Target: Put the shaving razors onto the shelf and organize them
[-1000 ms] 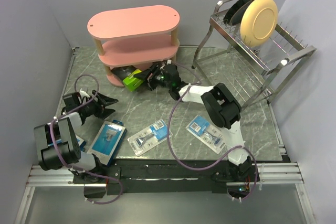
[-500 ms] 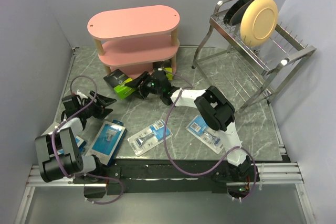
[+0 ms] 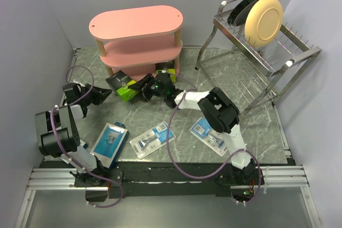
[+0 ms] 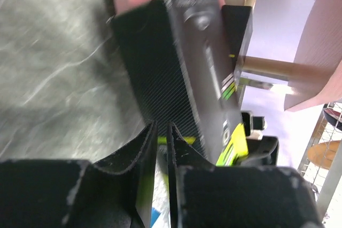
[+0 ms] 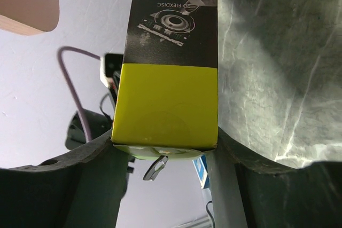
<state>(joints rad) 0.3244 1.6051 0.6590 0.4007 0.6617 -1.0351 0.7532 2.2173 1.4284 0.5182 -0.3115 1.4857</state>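
We see the right gripper (image 3: pixel 141 86) stretched across the table (image 3: pixel 235 78) toward the pink shelf (image 3: pixel 136 24). Its jaws are clamped on the lime-green end of a black box (image 3: pixel 121 85). In the right wrist view the right gripper (image 5: pixel 164 147) presses one finger (image 5: pixel 88 158) against each side of that lime end, so the jaws stand as wide as the black box (image 5: pixel 173 4) itself. The black far end of the box points toward the shelf's lowest pink board. We cannot tell whether the box rests on the table or hangs just above it.

The left gripper (image 3: pixel 101 94) sits on the left side of the table, just beside the black box and pointing at it. In the left wrist view its fingers (image 4: pixel 143 150) are almost together, with only a thin slit between them and nothing in it. The black box (image 4: pixel 176 73) looms directly ahead of the tips; we cannot tell whether they touch it.

A second black box (image 3: pixel 166 71) sits at the right end of the shelf's lowest tier, beside a wooden post. A blue-carded pack (image 3: pixel 109 141), a clear blister pack (image 3: pixel 152 140) and a second clear blister pack (image 3: pixel 209 133) lie flat on the near part of the table, apart from both grippers. The wire dish rack (image 3: pixel 267 62) with its plates (image 3: pixel 263 20) stands at the far right.
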